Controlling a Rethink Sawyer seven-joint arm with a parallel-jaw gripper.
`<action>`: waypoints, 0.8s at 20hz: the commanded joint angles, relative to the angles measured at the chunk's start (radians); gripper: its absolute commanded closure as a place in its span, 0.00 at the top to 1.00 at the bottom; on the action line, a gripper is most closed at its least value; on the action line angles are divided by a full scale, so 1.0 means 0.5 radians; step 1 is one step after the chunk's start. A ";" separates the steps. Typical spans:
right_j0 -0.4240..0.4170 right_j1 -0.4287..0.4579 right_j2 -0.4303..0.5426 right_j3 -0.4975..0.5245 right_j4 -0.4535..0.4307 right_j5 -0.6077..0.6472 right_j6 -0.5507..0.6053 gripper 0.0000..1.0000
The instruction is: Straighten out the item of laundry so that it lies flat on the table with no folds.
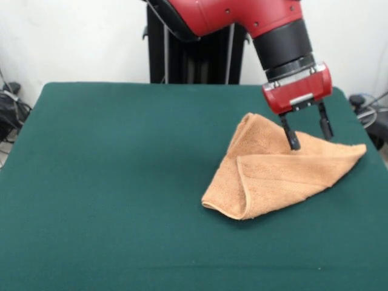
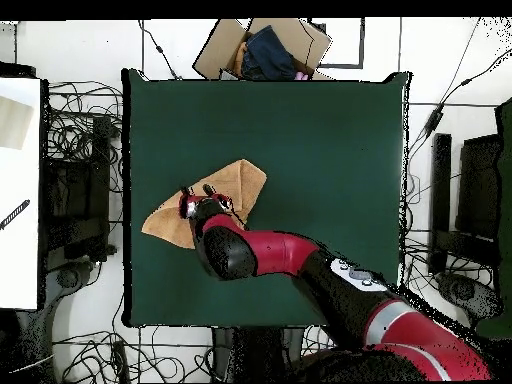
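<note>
While folded over itself, one peach-orange towel lies on right half of green table in front view, flap doubled across top, one corner reaching toward right edge. One gripper over towel's far part, two black fingers spread apart, tips well above cloth, nothing clamped. Overhead: arm covers part of towel. One cardboard box beyond table edge, contents unclear. Cables on floor around table.
</note>
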 commanded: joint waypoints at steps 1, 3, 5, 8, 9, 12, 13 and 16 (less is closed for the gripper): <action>-0.101 0.059 0.153 0.080 -0.120 0.256 0.227 1.00; -0.118 0.058 0.161 0.089 -0.129 0.259 0.220 1.00; -0.145 0.058 0.171 0.099 -0.143 0.267 0.211 1.00; -0.167 0.061 0.188 0.094 -0.160 0.289 0.207 1.00; -0.182 0.063 0.195 0.093 -0.168 0.299 0.202 1.00; -0.200 0.059 0.196 0.082 -0.183 0.325 0.191 1.00; -0.208 0.054 0.201 0.080 -0.185 0.336 0.186 1.00; -0.226 0.050 0.206 0.068 -0.191 0.367 0.169 1.00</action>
